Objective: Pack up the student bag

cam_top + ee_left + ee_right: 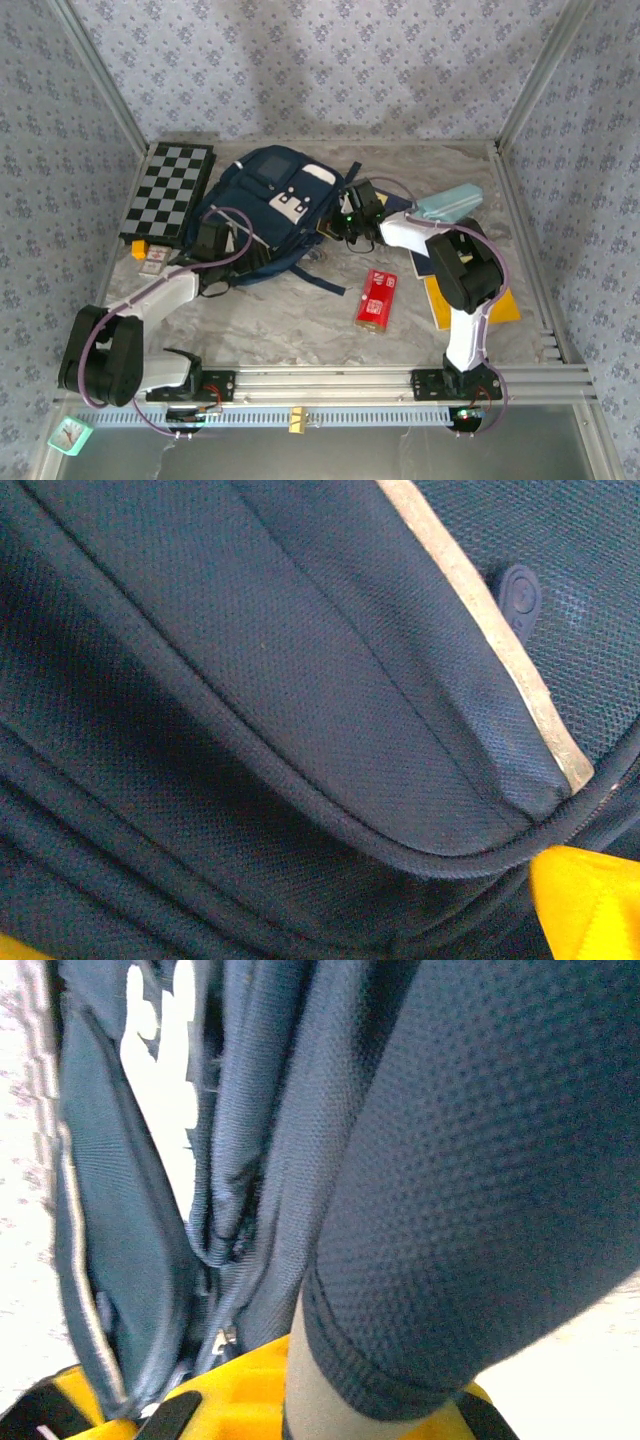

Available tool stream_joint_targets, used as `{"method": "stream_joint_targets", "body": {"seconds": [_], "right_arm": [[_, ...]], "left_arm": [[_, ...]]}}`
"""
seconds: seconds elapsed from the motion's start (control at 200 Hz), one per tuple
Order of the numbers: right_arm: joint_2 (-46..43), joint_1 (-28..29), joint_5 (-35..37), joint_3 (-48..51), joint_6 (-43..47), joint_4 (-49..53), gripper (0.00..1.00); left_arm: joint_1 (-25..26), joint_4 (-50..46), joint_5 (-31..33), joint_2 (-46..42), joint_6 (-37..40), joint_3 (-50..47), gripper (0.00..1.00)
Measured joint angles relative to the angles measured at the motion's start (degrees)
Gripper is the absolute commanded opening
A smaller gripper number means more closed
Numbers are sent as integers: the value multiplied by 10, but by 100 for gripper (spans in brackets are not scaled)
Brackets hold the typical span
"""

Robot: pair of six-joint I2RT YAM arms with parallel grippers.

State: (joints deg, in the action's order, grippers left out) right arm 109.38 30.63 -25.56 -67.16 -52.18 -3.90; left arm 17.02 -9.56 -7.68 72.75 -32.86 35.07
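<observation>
The student bag [262,195], a large navy backpack with a white front patch, lies in the middle of the table toward the left. My left gripper [213,238] is pressed against its lower left side. In the left wrist view navy fabric [300,710] spans the width between my yellow fingers [585,900], and the jaws stand wide. My right gripper [343,218] is at the bag's right edge. The right wrist view has it [330,1395] shut on a padded mesh strap of the bag [470,1210].
A folded chessboard [168,190] lies at the far left with a small orange-edged card [150,257] below it. A red box [376,298] lies in front of the bag. A light-blue pencil case [447,203] and a yellow book [497,305] are on the right. A metal rail [330,380] runs along the front.
</observation>
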Motion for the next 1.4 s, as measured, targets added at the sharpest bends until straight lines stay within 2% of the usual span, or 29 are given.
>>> {"method": "stream_joint_targets", "body": {"seconds": [0.21, 0.405, 0.5, 0.635, 0.865, 0.97, 1.399], "right_arm": [[-26, 18, 26, 44, -73, -45, 0], [-47, 33, 52, 69, -122, -69, 0], [-47, 35, 58, 69, -134, -70, 0], [-50, 37, 65, 69, -143, -69, 0], [-57, 39, 70, 53, -145, -43, 0], [-63, 40, 72, 45, -145, -34, 0], [-78, 44, 80, 19, -152, 0, 0]], "left_arm": [[-9, -52, 0, -45, 29, 19, 100], [4, -108, 24, -152, 26, 31, 100], [52, -131, 45, -192, 14, 35, 99], [155, -144, 86, -216, -16, 35, 96], [305, -123, 179, -199, -64, 24, 87], [351, -86, 209, -176, -76, 8, 84], [398, 45, 256, -5, -126, 12, 70]]}}
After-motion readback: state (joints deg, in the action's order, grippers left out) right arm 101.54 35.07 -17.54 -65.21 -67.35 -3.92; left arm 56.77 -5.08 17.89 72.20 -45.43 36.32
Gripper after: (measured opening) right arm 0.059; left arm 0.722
